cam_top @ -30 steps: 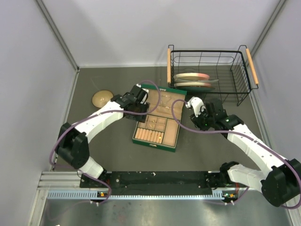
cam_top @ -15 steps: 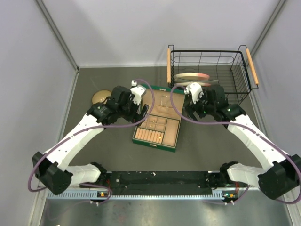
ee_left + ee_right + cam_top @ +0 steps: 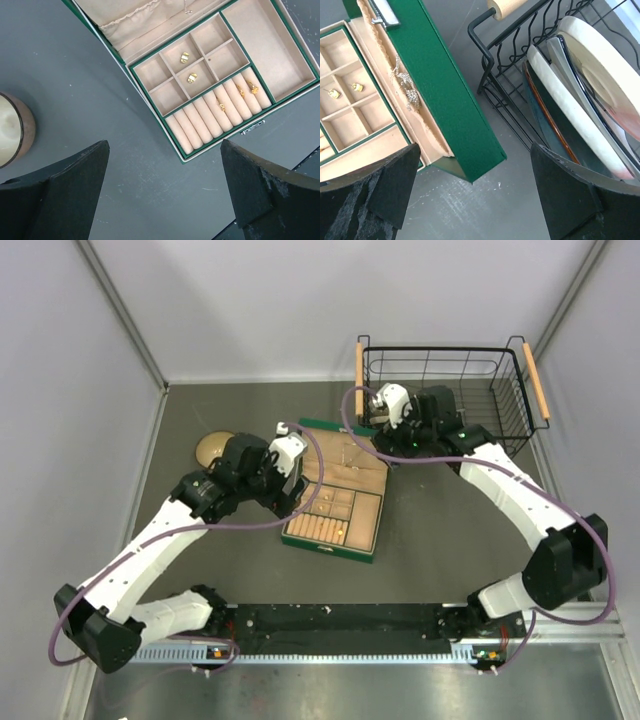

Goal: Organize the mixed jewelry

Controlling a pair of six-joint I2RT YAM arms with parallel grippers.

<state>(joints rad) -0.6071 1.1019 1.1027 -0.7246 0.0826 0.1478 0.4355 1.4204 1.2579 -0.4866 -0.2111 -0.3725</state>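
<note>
The green box (image 3: 338, 502) lies open on the table with its lid (image 3: 445, 85) raised. Of the mixed jewelry, two tiny gold bits (image 3: 184, 57) (image 3: 192, 77) lie in its small square compartments. More gold pieces (image 3: 221, 106) (image 3: 252, 89) sit on the ring rolls. A silver chain piece (image 3: 405, 86) hangs in the lid's pocket. My left gripper (image 3: 288, 475) (image 3: 165, 146) hangs open over bare table at the box's left corner, holding nothing. My right gripper (image 3: 388, 432) (image 3: 475, 150) hangs open behind the lid's corner, also holding nothing.
The round ceramic bowl (image 3: 212, 447) (image 3: 12, 130) stands left of the box, close to my left arm. A black wire basket (image 3: 450, 400) holding plates (image 3: 590, 85) stands at the back right, right beside my right gripper. Grey walls close in the table.
Both grippers have opened. The left one rose and turned at the box's left corner. The right one moved away from the box's right side to the back, next to the basket.
</note>
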